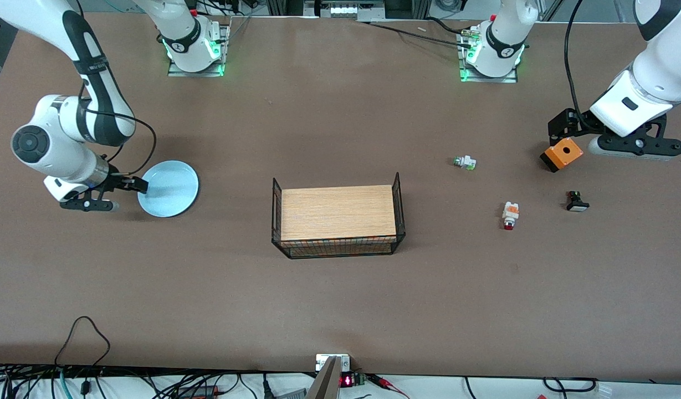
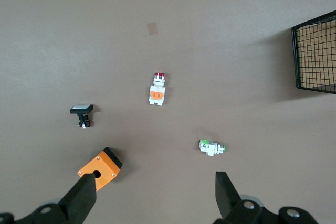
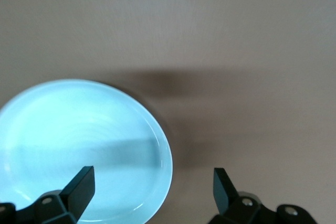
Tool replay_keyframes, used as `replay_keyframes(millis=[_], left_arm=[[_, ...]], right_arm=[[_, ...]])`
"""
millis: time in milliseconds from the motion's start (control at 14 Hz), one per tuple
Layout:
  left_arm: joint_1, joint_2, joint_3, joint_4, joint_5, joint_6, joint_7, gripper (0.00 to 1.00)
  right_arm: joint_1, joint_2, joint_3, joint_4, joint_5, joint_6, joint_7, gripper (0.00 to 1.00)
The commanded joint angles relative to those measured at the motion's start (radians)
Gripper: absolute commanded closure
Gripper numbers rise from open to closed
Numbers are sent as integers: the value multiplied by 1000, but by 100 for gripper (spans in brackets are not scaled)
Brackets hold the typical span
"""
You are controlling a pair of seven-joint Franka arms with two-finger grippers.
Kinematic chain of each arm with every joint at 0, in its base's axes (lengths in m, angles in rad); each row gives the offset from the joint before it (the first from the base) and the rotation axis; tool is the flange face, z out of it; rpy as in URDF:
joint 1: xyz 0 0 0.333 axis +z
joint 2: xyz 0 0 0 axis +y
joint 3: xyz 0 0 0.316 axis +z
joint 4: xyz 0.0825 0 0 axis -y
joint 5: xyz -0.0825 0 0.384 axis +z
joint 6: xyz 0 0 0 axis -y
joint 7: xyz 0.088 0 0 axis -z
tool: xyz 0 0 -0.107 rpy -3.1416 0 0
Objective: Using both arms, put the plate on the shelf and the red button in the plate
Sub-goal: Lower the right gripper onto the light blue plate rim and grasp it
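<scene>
red button (image 1: 510, 215) red tip toward camera

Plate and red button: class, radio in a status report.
Both grippers open: right gripper at the round pale-blue plate, left gripper over the orange box. White red-tipped button untouched. Nothing blocking.

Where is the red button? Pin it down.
The red button lies on the table toward the left arm's end, between the wire basket and the black part, nearer the front camera than the green-tipped part.

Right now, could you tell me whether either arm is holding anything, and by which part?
Nothing is held. The right gripper is open over the plate's rim; the left gripper is open above the orange box.
</scene>
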Motion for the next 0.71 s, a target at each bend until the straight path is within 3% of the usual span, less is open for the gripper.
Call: replay_keyframes(millis=[0,143,214,357,429,500,643], left_arm=[[1,15,-1,29,-3,-21,4,0],[1,15,-1,29,-3,-21,4,0],[1,15,-1,29,-3,-21,4,0],[1,16,-1,29,-3,-20,6,0],[1,16,-1,29,-3,-20,6,0],[1,15,-1,29,-3,-21,6,0],[0,15,-1,29,-3,-23,-2,0]], right_arm=[[-22,65,11,-2,-14,47,1,0],[-23,85,11,-2,-14,64,-1,5],[-23,87,11,-2,-16,61,-5,31],[-23,98,11,-5,-16,47,-33,63],[-23,99,11,-8,-16,38,-57,86],[-22,98,11,-8,-16,32,-61,100],[-11,92,12,-2,-16,-2,-56,100]])
